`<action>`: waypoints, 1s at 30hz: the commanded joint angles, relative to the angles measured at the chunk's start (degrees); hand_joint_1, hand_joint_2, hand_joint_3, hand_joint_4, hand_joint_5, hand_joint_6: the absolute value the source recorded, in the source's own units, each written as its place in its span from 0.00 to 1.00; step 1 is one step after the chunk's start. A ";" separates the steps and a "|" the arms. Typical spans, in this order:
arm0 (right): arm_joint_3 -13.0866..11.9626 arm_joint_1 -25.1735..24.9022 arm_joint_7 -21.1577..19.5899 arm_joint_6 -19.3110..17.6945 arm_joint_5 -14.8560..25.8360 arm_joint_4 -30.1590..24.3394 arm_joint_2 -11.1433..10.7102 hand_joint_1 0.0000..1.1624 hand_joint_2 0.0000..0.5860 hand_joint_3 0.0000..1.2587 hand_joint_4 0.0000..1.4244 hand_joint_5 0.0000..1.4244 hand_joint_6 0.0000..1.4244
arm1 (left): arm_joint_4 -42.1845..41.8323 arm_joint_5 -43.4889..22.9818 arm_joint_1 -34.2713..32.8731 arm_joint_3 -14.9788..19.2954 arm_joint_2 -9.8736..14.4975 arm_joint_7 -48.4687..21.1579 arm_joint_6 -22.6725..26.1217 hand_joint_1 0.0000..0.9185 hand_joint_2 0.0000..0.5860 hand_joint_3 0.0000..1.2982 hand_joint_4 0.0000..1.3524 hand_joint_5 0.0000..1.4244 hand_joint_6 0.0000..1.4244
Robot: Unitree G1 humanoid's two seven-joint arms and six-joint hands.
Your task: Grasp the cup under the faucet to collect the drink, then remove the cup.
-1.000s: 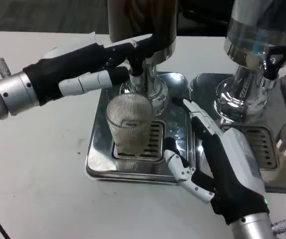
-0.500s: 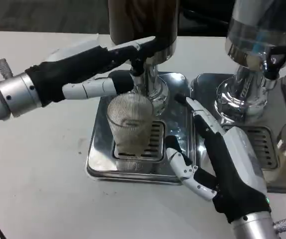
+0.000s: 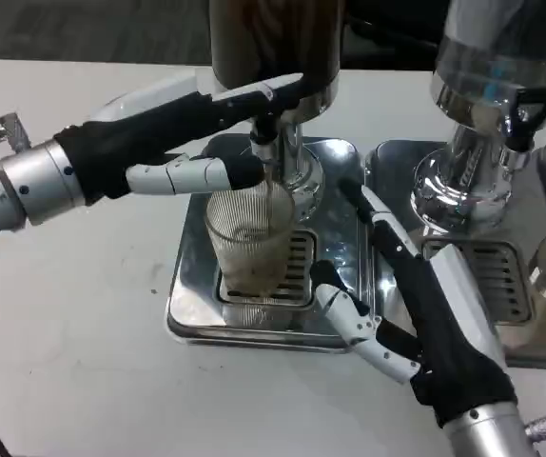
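A ribbed clear cup [image 3: 250, 243] stands upright on the grille of the left drip tray [image 3: 189, 303], right under the faucet [image 3: 271, 152]. A little brownish drink lies in its bottom. My left hand [image 3: 164, 133] reaches in from the left. Its long fingers [image 3: 271, 92] lie over the faucet's black lever, and its thumb [image 3: 211, 174] stretches just above the cup's rim toward the spout. My right hand [image 3: 423, 309] lies over the tray's right side with its fingers spread, close to the cup's right and apart from it.
A second dispenser [image 3: 487, 86] with its own drip tray [image 3: 539, 347] stands on the right, just behind my right hand. The dark drink tank [image 3: 273, 38] rises above the faucet. Bare white table [image 3: 64, 324] lies to the left and front.
My left hand has barely moved: its fingers still lie over the lever and its thumb is still near the cup's rim. My right hand has stayed about where it was. The cup has stayed put.
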 commanded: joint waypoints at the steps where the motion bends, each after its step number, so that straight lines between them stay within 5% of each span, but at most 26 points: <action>1: -0.88 -0.99 2.14 -1.81 3.21 1.37 -0.11 0.41 0.58 0.06 0.05 0.09 0.12 | 1.02 3.40 1.49 -2.13 0.52 -1.17 0.79 0.00 0.08 0.06 0.00 0.03 0.00; 14: -2.28 -3.47 9.31 -1.12 9.58 4.91 -0.27 0.51 0.42 0.01 0.03 0.05 0.10 | 0.91 3.31 1.70 -2.29 0.75 -0.59 0.44 0.00 0.08 0.06 0.00 0.03 0.00; 30: -4.27 -7.61 11.98 -0.41 12.10 11.89 0.83 0.51 0.40 0.00 0.00 0.00 0.05 | 0.09 3.14 2.41 -2.44 1.18 -0.06 0.30 0.00 0.07 0.06 0.00 0.03 0.00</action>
